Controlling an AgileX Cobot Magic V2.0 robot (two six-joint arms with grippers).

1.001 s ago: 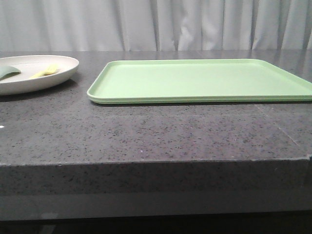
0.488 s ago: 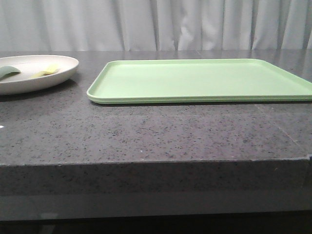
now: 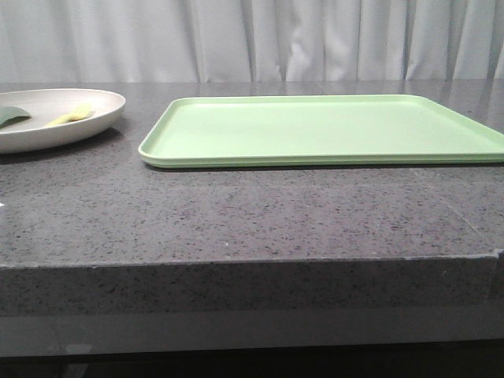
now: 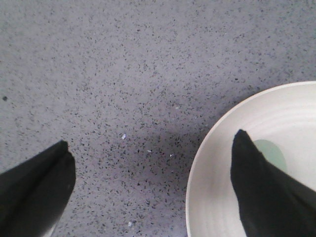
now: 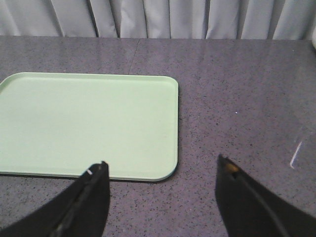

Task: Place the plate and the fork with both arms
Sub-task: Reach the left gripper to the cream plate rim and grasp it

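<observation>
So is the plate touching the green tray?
Apart. The front view shows bare table between the plate and the tray.

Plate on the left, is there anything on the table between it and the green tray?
Nothing visible. The plate and the tray are separated only by bare grey table; the tray's surface looks bare too.

Soft, even overhead light was bright. A dim shadow lay on the counter (image 4: 123, 74) between the left claw (image 4: 150, 148) fingers; tray (image 3: 323, 130) sharp, no glare.
</observation>
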